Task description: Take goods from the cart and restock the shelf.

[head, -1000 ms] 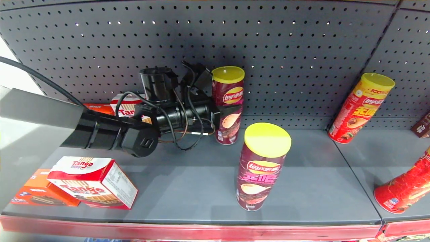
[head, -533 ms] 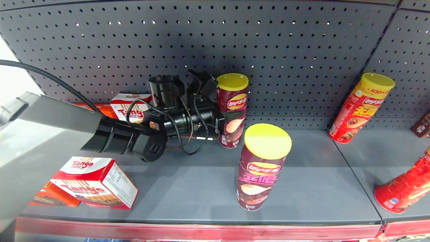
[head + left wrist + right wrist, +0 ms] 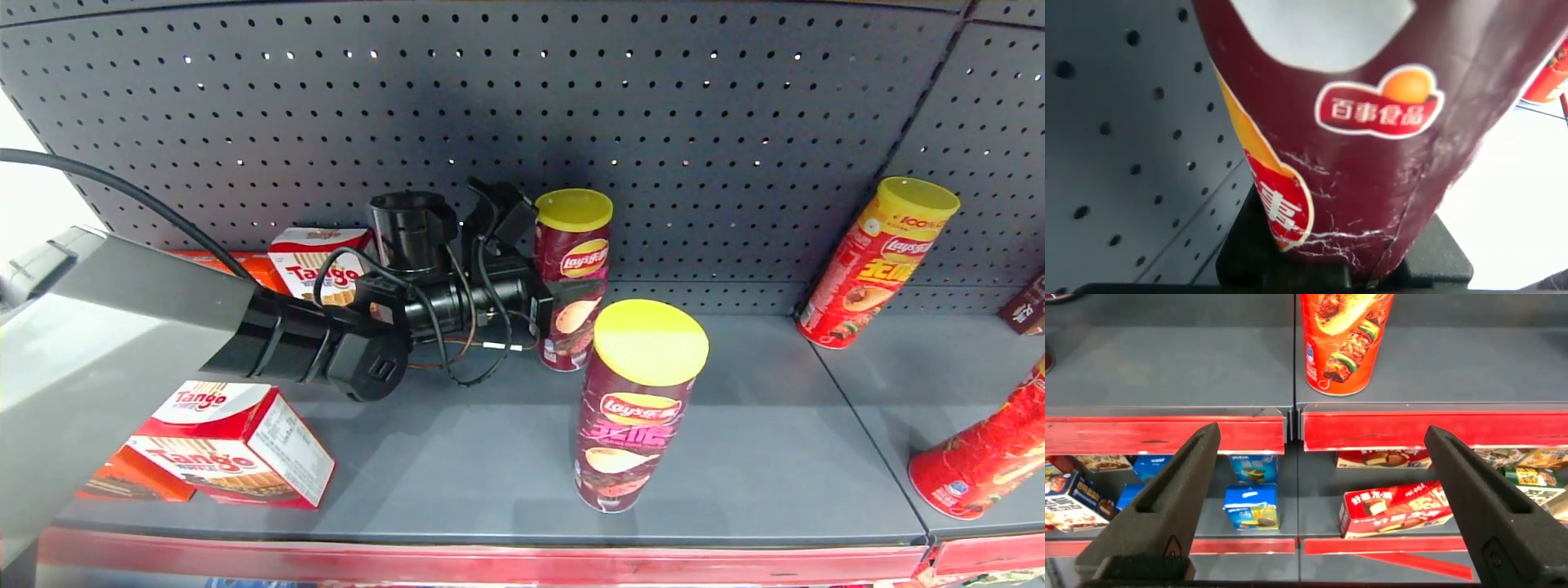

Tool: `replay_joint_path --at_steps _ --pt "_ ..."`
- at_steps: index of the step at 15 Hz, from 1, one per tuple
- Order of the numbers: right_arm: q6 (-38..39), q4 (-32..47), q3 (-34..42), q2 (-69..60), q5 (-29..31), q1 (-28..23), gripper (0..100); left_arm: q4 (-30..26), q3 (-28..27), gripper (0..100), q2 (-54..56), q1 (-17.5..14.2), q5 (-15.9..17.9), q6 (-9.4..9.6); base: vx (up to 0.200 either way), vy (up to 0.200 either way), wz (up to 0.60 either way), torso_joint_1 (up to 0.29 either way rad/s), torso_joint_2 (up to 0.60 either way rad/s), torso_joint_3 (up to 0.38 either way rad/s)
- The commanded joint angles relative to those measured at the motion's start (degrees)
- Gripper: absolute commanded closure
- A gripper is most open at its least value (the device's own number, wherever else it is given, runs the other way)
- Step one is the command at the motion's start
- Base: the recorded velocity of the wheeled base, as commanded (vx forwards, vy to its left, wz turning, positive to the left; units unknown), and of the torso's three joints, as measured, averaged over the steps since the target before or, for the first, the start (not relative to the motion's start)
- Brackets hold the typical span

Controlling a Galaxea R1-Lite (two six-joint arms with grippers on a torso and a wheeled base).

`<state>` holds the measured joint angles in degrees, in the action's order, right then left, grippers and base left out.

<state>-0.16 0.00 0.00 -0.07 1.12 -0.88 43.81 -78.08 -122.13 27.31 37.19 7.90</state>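
Note:
My left gripper (image 3: 562,296) is shut on a maroon chip can (image 3: 573,269) with a yellow lid, holding it upright near the pegboard at the back of the grey shelf (image 3: 457,457). In the left wrist view the can (image 3: 1372,147) stands between the dark fingers of the gripper (image 3: 1347,265). I cannot tell whether its base touches the shelf. A second maroon can (image 3: 638,408) stands just in front and to the right. My right gripper (image 3: 1327,502) is open and holds nothing, facing the shelf fronts, where an orange can (image 3: 1343,339) stands on the upper shelf.
Wafer boxes (image 3: 237,441) lie at the shelf's front left, with more (image 3: 314,261) behind the arm. Red cans lean at the right back (image 3: 878,261) and right front (image 3: 980,461). Red price rails (image 3: 1372,429) edge the lower shelves, with snack boxes (image 3: 1392,508) beneath.
My left gripper has carried the maroon can to the right and lower, closer to the shelf surface. The other cans and boxes have stayed where they were.

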Motion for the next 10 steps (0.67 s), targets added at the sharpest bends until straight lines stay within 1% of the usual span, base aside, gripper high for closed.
replay_joint_path --at_steps 1,3,4,6,10 --pt "0.0 0.0 0.0 0.1 0.0 0.0 0 0.1 0.5 100 0.3 0.1 0.0 0.10 0.000 0.000 0.00 0.000 0.00 0.000" --pt "0.0 0.0 0.0 0.1 0.0 0.0 0 0.2 0.6 100 0.3 0.3 0.0 0.27 0.000 0.000 0.00 0.000 0.00 0.000" --pt "0.0 0.0 0.0 0.1 0.0 0.0 0 0.2 0.6 0 0.3 0.3 0.0 0.27 0.000 0.000 0.00 0.000 0.00 0.000" --pt "0.0 0.0 0.0 0.1 0.0 0.0 0 0.2 1.0 0 0.3 0.3 0.0 0.54 0.000 0.000 0.00 0.000 0.00 0.000" --pt "0.0 0.0 0.0 0.1 -0.1 0.0 0 0.2 5.6 0 3.1 -0.7 -0.2 0.63 0.000 0.000 0.00 0.000 0.00 0.000"
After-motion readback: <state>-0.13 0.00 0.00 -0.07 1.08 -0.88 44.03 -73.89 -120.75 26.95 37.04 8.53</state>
